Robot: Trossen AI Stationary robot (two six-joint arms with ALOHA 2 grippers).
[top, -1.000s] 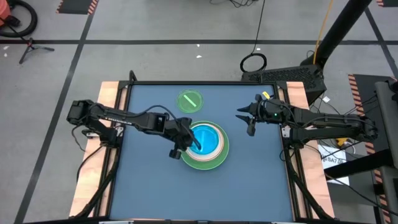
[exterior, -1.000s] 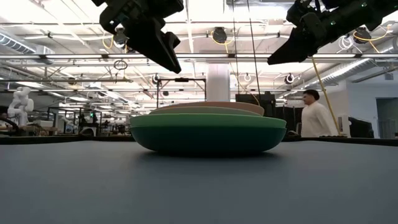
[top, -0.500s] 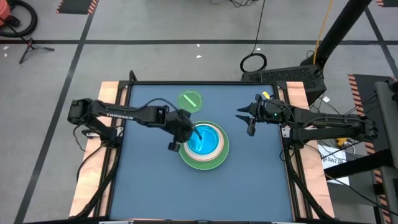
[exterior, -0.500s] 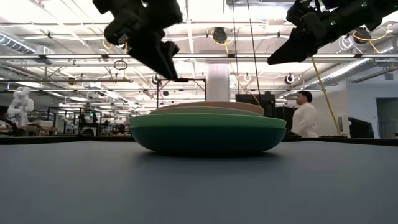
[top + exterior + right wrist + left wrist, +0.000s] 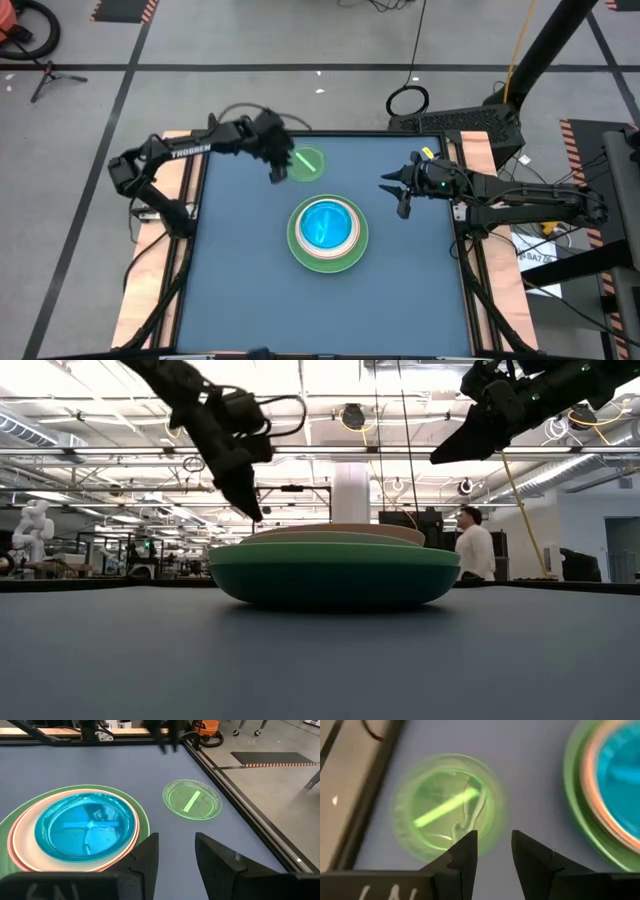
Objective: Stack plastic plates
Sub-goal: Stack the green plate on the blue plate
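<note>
Hovering above the lime plate (image 5: 306, 162) near the table's (image 5: 240, 290) far edge, left gripper (image 5: 277, 168) parted slightly, empty; right gripper (image 5: 400, 192) likewise parted, empty, right of the stack (image 5: 328, 236), cyan plate (image 5: 327, 224) topmost. Seen low: stack (image 5: 334, 565) flat, level. Seen from left wrist: fingers (image 5: 465, 852) apart, lime plate (image 5: 446, 812) flat beyond them.

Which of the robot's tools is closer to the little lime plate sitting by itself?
The left tool, open and empty, hovers at the lime plate's edge. The right tool hangs well off toward the table's other side.
</note>
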